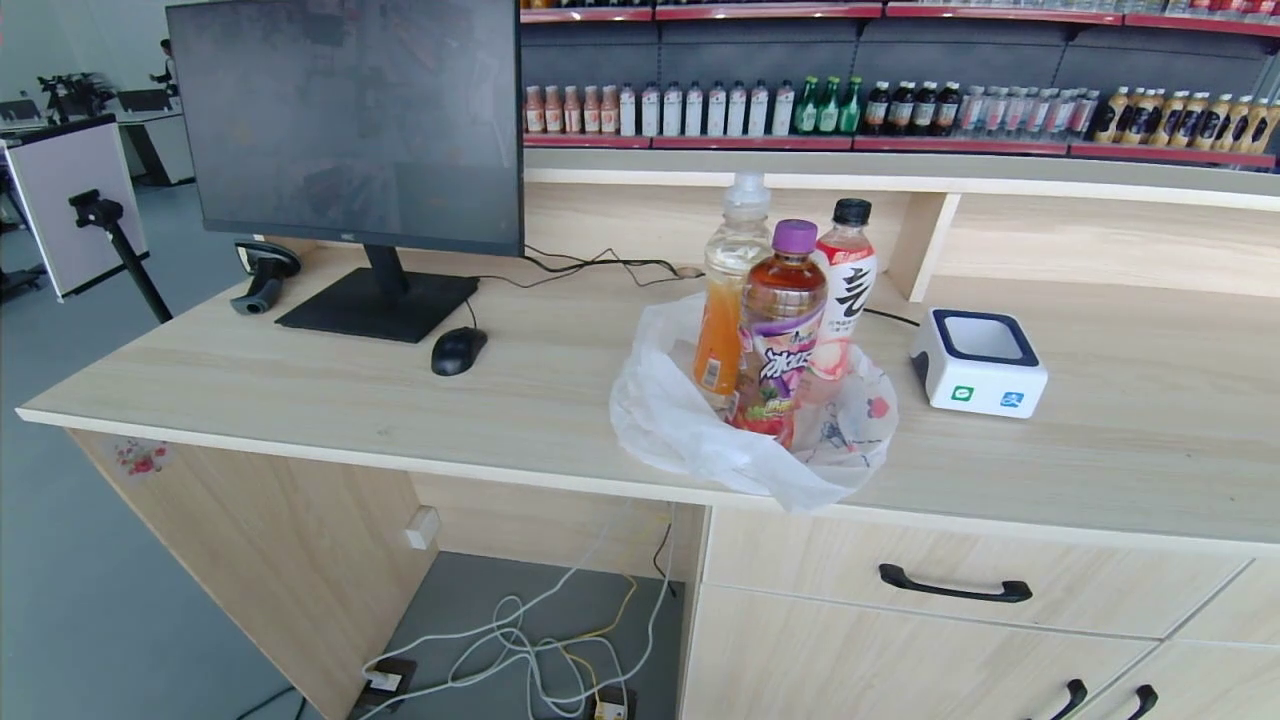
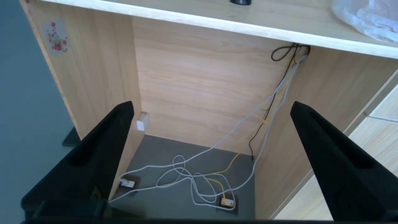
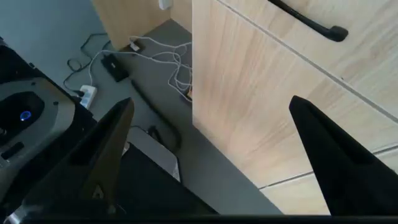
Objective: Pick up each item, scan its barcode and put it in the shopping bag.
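Three slim plastic bottles (image 1: pixel 782 330) stand in the crinkled, translucent shopping bag (image 1: pixel 672 425) on the pale woodgrain counter (image 1: pixel 300 385), while the left gripper (image 2: pixel 211 107) and right gripper (image 3: pixel 211 102) hang wide-jawed and empty.

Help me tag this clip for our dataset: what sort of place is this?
Probably a shop checkout, possibly a mock-up: shelves of bottled drinks behind, a white scanner box on the wooden counter, and a plastic shopping bag holding three bottles.
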